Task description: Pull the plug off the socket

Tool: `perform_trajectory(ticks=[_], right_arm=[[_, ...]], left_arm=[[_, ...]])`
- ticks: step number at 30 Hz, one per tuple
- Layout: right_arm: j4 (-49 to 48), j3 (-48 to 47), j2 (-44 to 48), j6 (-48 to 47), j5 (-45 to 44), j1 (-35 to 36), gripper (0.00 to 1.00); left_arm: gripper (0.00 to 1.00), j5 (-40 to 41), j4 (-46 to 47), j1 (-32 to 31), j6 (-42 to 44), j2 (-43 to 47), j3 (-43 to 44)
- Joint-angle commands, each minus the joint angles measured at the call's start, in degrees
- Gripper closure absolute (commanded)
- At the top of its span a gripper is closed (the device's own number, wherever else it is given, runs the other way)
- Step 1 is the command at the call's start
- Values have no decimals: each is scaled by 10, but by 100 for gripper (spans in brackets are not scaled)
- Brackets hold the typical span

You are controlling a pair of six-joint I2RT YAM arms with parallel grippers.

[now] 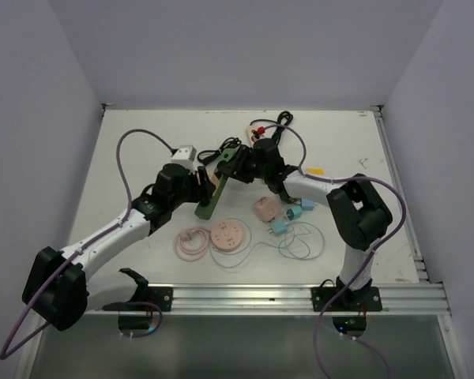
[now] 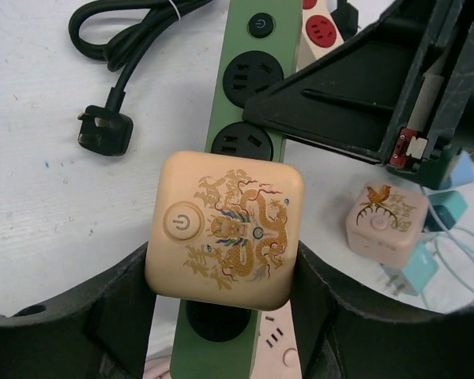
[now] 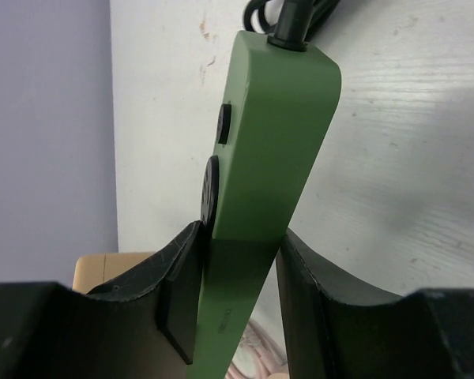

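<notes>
counter centre, a little toward the far edge: green strip lies on a diagonal, cord end toward the far edge, other end toward the near left corner.

plug, a peach cube with a gold dragon print and a power button, sits flat on the strip's face, over a socket just below two bare black sockets. no gap shows between plug and strip.

left gripper: jaws opened to the plug's width, one finger against each side of the cube, both touching. it has hold of the plug.

right gripper: jaws narrow, pinched on the strip's two long faces near the cord end, pads pressed to the green. strip stands edge-on in the right wrist view. cannot tell whether the strip is off the counter.

the two grippers are close together, right one just beyond the left along the strip.

around: black cord coiled toward the far edge, its loose black pronged end flat on the counter left of the strip. second cube right of the strip, blue adapters beside it. pink disc and coiled pink cord nearer the near edge.
</notes>
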State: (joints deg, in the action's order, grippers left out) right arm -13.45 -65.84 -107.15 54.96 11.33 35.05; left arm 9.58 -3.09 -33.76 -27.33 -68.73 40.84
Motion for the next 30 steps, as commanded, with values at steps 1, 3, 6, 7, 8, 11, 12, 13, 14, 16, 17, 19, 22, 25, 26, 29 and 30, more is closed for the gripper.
perform_trajectory(ticks=[1, 3, 6, 7, 8, 11, 12, 13, 14, 16, 17, 19, 22, 25, 26, 29, 30], right_arm=[[-21, 13, 33, -54, -5, 4, 100], [-24, 17, 34, -55, -7, 3, 100], [-25, 14, 33, -59, -7, 3, 100], [-19, 12, 32, -61, -9, 3, 100], [-15, 11, 32, -67, -10, 4, 100], [-1, 7, 36, -82, -20, 3, 100], [3, 6, 41, -86, -25, 4, 100], [13, 5, 44, -93, -32, 5, 100], [18, 5, 47, -107, -35, 4, 100], [37, 0, 56, -122, -52, 5, 100], [42, -1, 61, -131, -56, 5, 100], [42, 0, 68, -129, -61, 5, 100], [56, -8, 69, -114, -65, 6, 100], [75, -23, 64, -108, -71, 7, 100], [73, -23, 63, -107, -73, 7, 100], [68, -20, 61, -101, -69, 8, 100], [65, -18, 61, -100, -69, 8, 100]], left_arm=[[100, -119, 75, 83, -35, 49, -19], [100, -142, 71, 115, -36, 56, -22], [100, -149, 64, 133, -32, 48, -27], [100, -158, 59, 137, -33, 43, -26], [100, -165, 60, 142, -35, 36, -28], [100, -169, 61, 151, -31, 29, -30], [100, -165, 60, 152, -27, 29, -30], [100, -150, 49, 152, -19, 29, -27], [100, -144, 44, 152, -13, 30, -24], [100, -116, 32, 152, 3, 36, -17], [100, -107, 32, 152, 10, 42, -20], [100, -71, 48, 152, 14, 77, -43], [100, -54, 107, 150, 25, 137, -90], [100, -39, 112, 140, 47, 151, -87], [100, -32, 114, 122, 54, 151, -84], [100, 21, 114, 63, 83, 143, -74], [100, 49, 113, 45, 97, 142, -71]])
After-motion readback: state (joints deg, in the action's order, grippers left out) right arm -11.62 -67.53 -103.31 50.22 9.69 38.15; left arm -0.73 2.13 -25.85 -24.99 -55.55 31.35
